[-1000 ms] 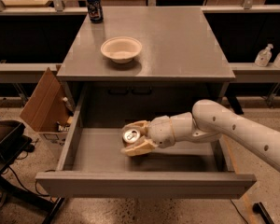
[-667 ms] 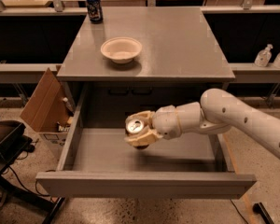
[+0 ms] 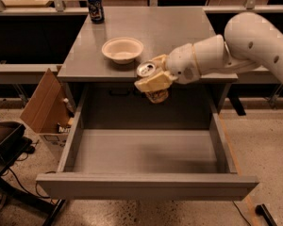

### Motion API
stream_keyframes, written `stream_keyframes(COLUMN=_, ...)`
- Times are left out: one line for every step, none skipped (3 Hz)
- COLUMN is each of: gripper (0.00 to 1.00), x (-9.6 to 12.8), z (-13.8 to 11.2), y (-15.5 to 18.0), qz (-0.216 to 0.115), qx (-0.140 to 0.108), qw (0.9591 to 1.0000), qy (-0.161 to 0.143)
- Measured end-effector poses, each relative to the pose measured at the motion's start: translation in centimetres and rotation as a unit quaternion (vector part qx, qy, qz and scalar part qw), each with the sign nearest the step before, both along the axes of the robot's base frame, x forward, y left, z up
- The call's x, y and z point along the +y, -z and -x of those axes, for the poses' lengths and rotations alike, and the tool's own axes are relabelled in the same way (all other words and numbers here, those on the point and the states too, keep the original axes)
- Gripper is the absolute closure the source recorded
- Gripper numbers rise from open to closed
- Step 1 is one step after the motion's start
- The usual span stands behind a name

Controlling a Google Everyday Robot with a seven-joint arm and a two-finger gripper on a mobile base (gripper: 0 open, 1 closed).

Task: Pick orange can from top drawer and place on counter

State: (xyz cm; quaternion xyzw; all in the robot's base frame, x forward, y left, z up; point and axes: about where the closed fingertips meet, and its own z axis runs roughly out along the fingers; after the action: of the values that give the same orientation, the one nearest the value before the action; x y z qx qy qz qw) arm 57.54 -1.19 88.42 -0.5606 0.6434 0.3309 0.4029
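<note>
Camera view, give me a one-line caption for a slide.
The gripper holds the orange can above the open top drawer, near the counter's front edge by a pale bowl.

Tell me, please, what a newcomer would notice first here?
The claw holds the orange can in the air at the front edge of the counter, above the open top drawer. Behind it on the counter sit a pale bowl and, at the far left corner, a dark blue can.

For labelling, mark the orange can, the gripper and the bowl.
orange can (image 3: 146, 69), camera view, silver top.
gripper (image 3: 151, 82), camera view, between fingertips, at the counter (image 3: 179, 27) front edge.
bowl (image 3: 123, 49), camera view, bare inside.
</note>
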Motion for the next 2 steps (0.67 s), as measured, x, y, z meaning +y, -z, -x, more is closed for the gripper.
stream_keyframes(gripper=1.0, x=-2.0, z=-5.9, y=-3.5, qz=0.007, qx=0.024, qw=0.9974, qy=0.067)
stream_keyframes(gripper=1.0, x=-5.2, z=-12.5, y=-5.8, qz=-0.01, qx=0.068, qw=0.9826, qy=0.172)
